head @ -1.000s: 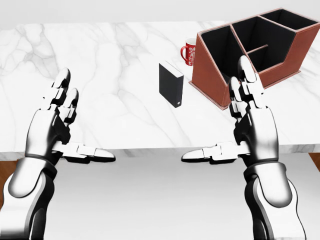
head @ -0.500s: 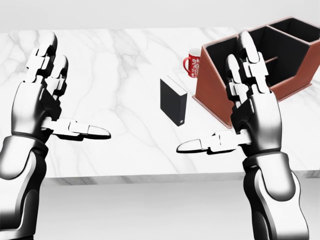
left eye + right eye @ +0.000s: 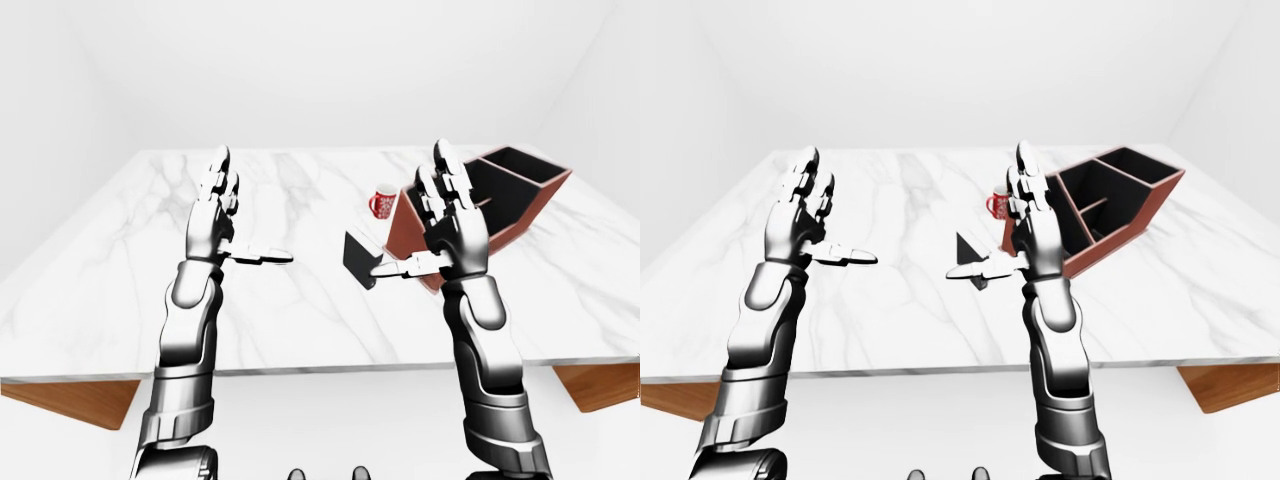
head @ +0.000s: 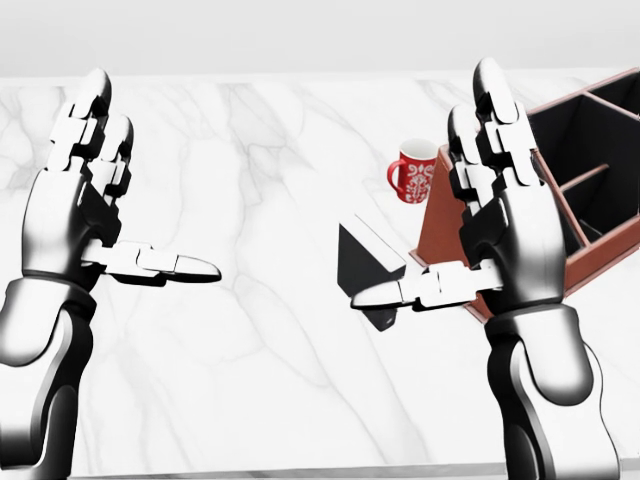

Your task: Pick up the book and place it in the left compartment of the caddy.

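A black book (image 4: 362, 262) stands upright on the white marble table (image 4: 260, 350), just left of the red-brown caddy (image 4: 610, 245). Black-lined compartments fill the caddy, and my right hand hides its left end in the head view. My right hand (image 4: 430, 215) hangs open above the table. Its thumb crosses in front of the book's right edge and its fingers point up in front of the caddy. At the left of the view my left hand (image 4: 150, 190) is also open, well apart from the book. Neither hand holds anything.
A red mug (image 4: 413, 170) with a white pattern stands beyond the book, beside the caddy's left end. In the left-eye view a brown wooden floor shows below the table's near edge at both lower corners. White walls surround the table.
The camera has moved closer, so the table fills the head view and book, mug and caddy have slid down and right. Both hands rose in the picture and stayed open.
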